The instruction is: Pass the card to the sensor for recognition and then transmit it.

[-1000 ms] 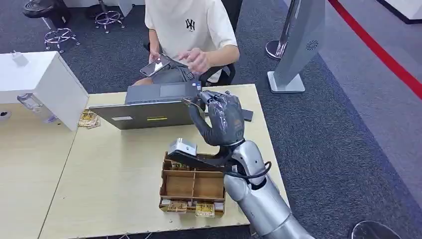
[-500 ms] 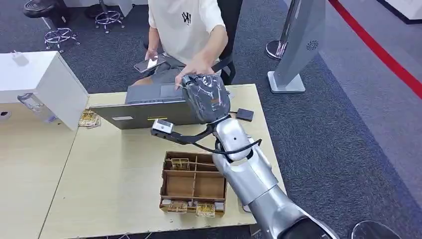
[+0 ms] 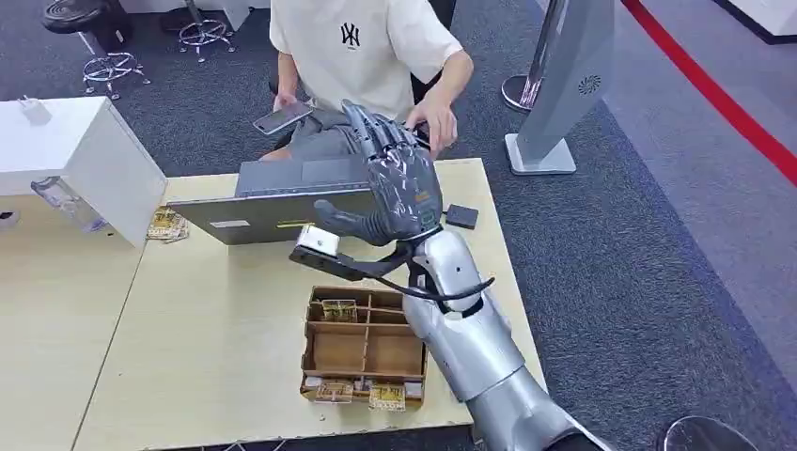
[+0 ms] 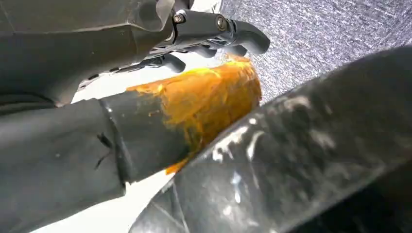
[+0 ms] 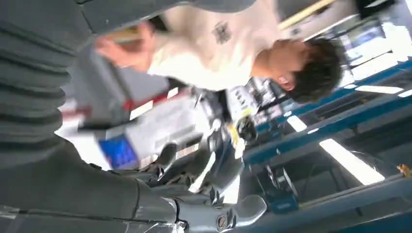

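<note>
A light wooden table point(image 3: 216, 329) is standing on dark grey carpet point(image 3: 648, 263), butting against a second pale table point(image 3: 47, 310) at its left edge. A white cabinet point(image 3: 85, 155) is sitting at that table's far left corner. A red stripe point(image 3: 714, 99) is running diagonally across the floor toward the far right. A grey panel on a flat base point(image 3: 564, 85) is standing beyond the table's far right corner, with chrome stool bases point(image 3: 113, 66) resting on the carpet at the far left. In the right wrist view, long ceiling lights point(image 5: 350, 155) are glowing between blue beams.

Right hand point(image 3: 399, 183) has uncurled — fingers now spread, empty; the person's hand point(image 3: 438, 127) has pulled back.
</note>
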Tool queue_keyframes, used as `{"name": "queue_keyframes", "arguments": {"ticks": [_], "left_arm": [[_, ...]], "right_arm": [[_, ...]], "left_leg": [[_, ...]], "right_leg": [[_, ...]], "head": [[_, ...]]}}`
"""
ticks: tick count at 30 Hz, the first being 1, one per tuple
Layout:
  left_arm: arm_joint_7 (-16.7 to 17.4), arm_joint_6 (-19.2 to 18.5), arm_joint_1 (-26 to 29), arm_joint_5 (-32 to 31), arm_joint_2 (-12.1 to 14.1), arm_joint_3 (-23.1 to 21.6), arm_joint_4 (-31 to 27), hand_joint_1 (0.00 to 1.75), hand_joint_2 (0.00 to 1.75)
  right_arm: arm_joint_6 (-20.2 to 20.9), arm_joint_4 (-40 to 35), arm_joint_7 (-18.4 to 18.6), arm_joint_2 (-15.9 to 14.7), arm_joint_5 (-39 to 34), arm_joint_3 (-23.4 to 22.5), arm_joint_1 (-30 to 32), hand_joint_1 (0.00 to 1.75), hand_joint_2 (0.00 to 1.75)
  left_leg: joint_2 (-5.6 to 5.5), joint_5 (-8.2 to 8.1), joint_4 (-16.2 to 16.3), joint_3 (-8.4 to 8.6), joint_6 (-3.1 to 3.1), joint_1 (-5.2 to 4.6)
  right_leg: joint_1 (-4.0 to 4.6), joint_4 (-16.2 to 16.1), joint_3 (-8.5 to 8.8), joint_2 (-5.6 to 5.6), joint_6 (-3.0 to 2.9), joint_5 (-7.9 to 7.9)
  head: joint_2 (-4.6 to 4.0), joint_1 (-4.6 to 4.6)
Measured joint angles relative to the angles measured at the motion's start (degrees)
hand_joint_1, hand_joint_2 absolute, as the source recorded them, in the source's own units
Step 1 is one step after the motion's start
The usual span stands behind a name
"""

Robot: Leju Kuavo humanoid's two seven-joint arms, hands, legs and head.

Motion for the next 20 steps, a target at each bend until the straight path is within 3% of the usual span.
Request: {"name": "queue_keyframes", "arguments": {"ticks": [3,4,10,13,20], "left_arm": [[-0.1,0.7,0.1,0.7,-0.1,0.0,0.0,0.00,0.00],[-0.2,0.9,0.2,0.9,-0.1,0.1,0.0,0.00,0.00],[-1.0,1.7,0.3,1.7,0.0,0.9,0.0,0.00,0.00],[-1.3,2.3,0.3,1.7,0.0,1.1,0.0,0.00,0.00],[-2.1,2.8,0.2,1.9,0.1,1.8,0.0,0.00,0.00]], "right_arm": [[8.2,-5.3,-4.7,0.1,-29.2,1.0,5.0,0.00,0.00],[10.9,-7.0,-5.2,0.0,-34.4,1.5,6.4,0.00,0.00],[39.8,-17.8,-9.2,-2.4,-66.4,5.4,13.4,0.00,0.00],[50.6,-21.2,-9.9,-4.0,-73.7,6.6,15.7,0.00,0.00],[65.1,-23.3,-9.6,-7.6,-77.8,10.8,19.9,0.00,0.00]], "left_leg": [[-0.01,0.00,0.0,-0.03,0.00,0.00],[0.02,0.00,0.0,-0.03,0.00,0.00],[0.01,0.00,0.0,-0.04,0.00,-0.01],[0.02,-0.01,0.0,-0.04,0.00,-0.01],[0.03,-0.01,0.0,-0.03,0.00,0.00]], "right_leg": [[-0.01,0.0,-0.01,-0.02,0.00,0.00],[-0.02,0.0,-0.03,0.01,0.00,0.00],[-0.01,0.0,-0.04,0.00,0.00,0.01],[-0.01,0.0,-0.04,0.01,0.00,0.00],[-0.01,0.0,-0.04,0.01,0.00,0.01]], "head": [[0.00,0.05],[0.00,0.02],[0.00,0.04],[0.00,0.02],[0.00,0.02]]}}
